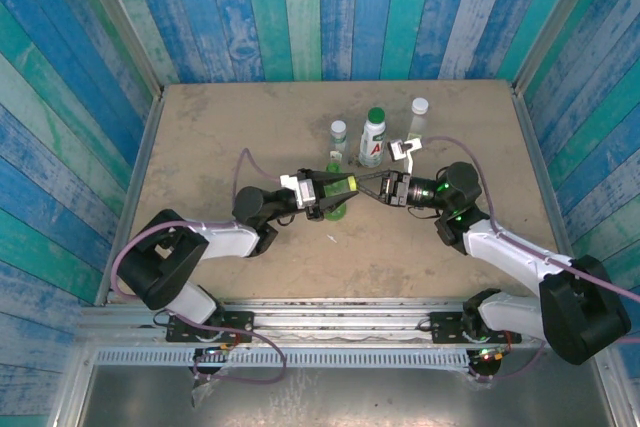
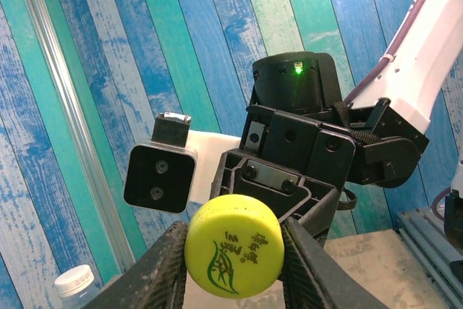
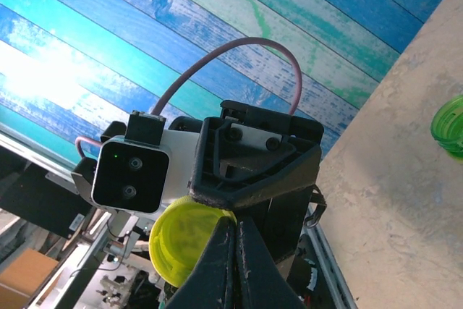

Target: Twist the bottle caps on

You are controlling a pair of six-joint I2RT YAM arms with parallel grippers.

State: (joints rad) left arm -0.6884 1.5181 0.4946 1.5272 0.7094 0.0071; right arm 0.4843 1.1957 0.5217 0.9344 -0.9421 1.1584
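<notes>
My left gripper [image 1: 343, 186] is shut on a yellow-green bottle cap [image 1: 347, 185], held in the air above the table's middle. In the left wrist view the cap [image 2: 234, 245] sits squeezed between the two fingers, its printed top facing the camera. Just beneath it stands the translucent green bottle [image 1: 335, 210], whose open mouth [image 3: 448, 124] shows at the right edge of the right wrist view. My right gripper [image 1: 376, 187] faces the left one at close range, its fingers [image 3: 230, 265] pressed together with nothing between them. The cap's hollow underside [image 3: 177, 240] lies just behind them.
Behind the grippers stand a short clear bottle [image 1: 339, 139] with a white cap, a white bottle with a red-and-green label [image 1: 373, 143] and a dark green cap, and a tall clear bottle [image 1: 419, 119] with a white cap. Blue-green plank walls enclose the table [image 1: 220, 147].
</notes>
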